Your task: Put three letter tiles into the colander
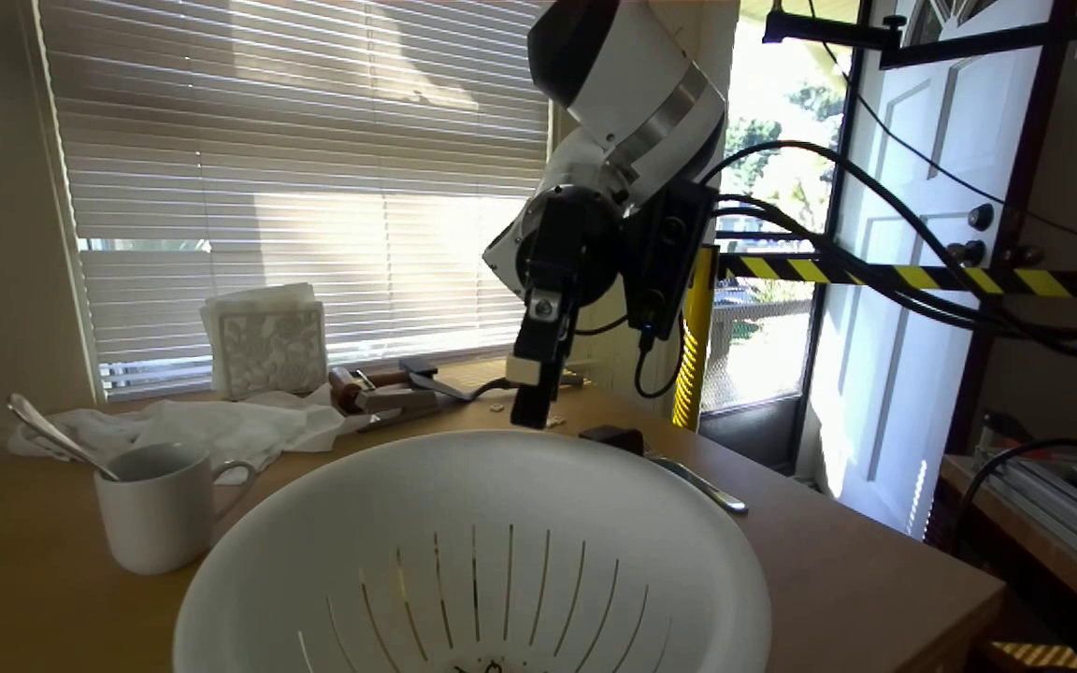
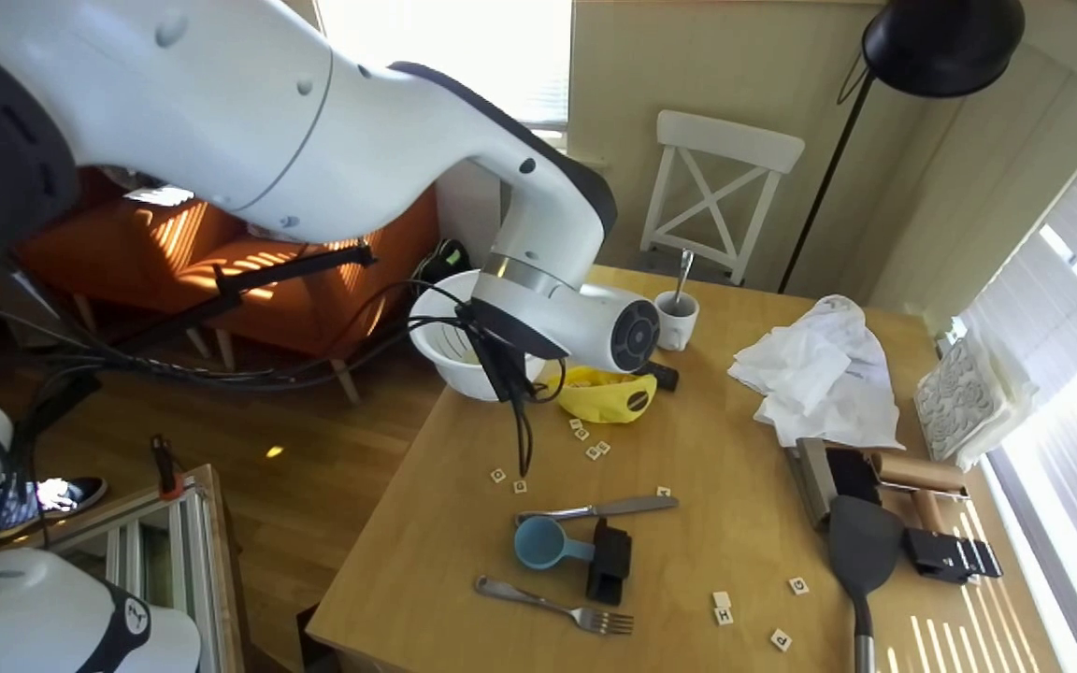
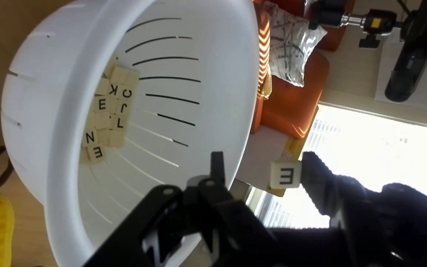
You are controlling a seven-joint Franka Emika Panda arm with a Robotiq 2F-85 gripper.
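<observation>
While my pincer (image 3: 262, 165) is standing partly spread, one tile (image 3: 285, 174) is touching only its three o'clock finger (image 3: 311, 176), and the colander (image 3: 221, 70) is holding more tiles (image 3: 102, 104) at ten o'clock in the wrist view.

White arm (image 2: 398, 140), silvery band (image 2: 524, 273), black cables (image 1: 782, 144)

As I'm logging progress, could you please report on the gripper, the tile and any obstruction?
Gripper open. Letter tile against one finger only, not clamped. Colander has tiles inside; no obstruction seen.
</observation>
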